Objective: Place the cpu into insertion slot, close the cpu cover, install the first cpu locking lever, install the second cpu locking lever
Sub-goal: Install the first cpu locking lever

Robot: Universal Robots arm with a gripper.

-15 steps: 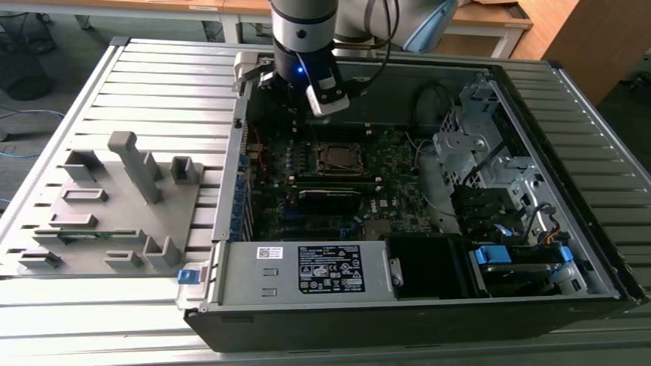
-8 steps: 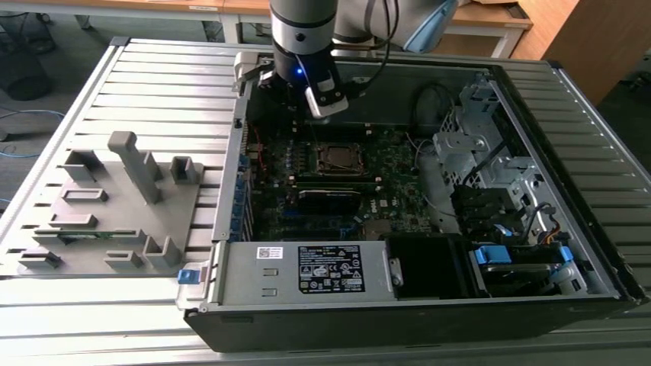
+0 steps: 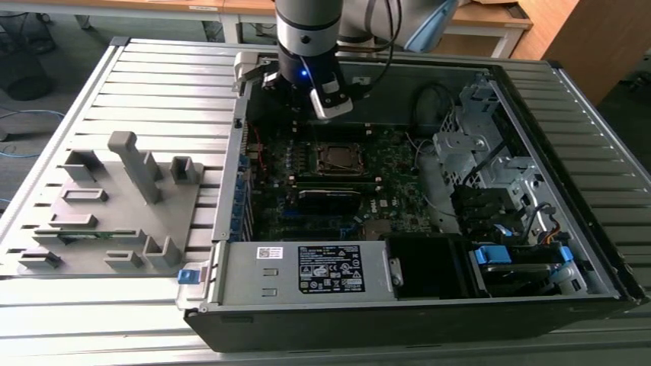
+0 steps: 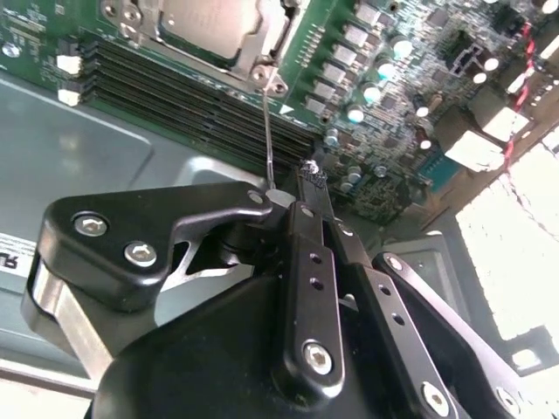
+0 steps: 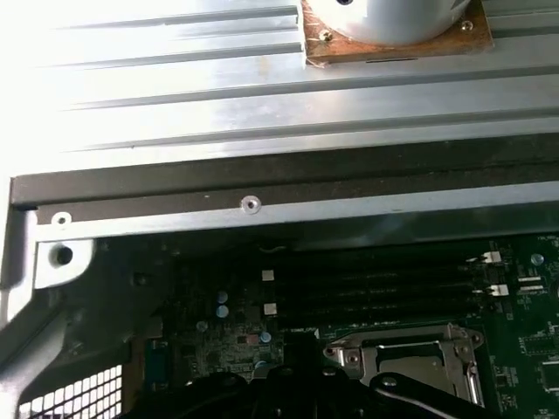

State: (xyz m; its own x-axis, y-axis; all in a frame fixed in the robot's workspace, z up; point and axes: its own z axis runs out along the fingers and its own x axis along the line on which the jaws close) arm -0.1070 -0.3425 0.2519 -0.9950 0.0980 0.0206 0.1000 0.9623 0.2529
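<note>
The cpu (image 4: 210, 22) shows its dull grey top inside the insertion slot (image 3: 336, 158) on the dark board. The silvery cpu cover (image 4: 272, 39) lies down around it, also seen as a metal frame (image 5: 406, 360) in the first wrist view. A thin wire locking lever (image 4: 269, 131) rises from the socket's corner towards my gripper (image 4: 311, 173). The black fingers (image 4: 306, 253) are shut, their tip close beside the lever's free end; whether they touch it is hidden. In the exterior view the gripper (image 3: 328, 107) hangs over the board's far edge, beyond the socket.
A grey box with a white label (image 3: 305, 268) lies along the case's near side. Drive cages and cables (image 3: 489, 160) are on the exterior view's right. A grey fixture with upright blocks (image 3: 112, 206) stands on the slatted table at its left. Long memory slots (image 4: 192, 92) run beside the socket.
</note>
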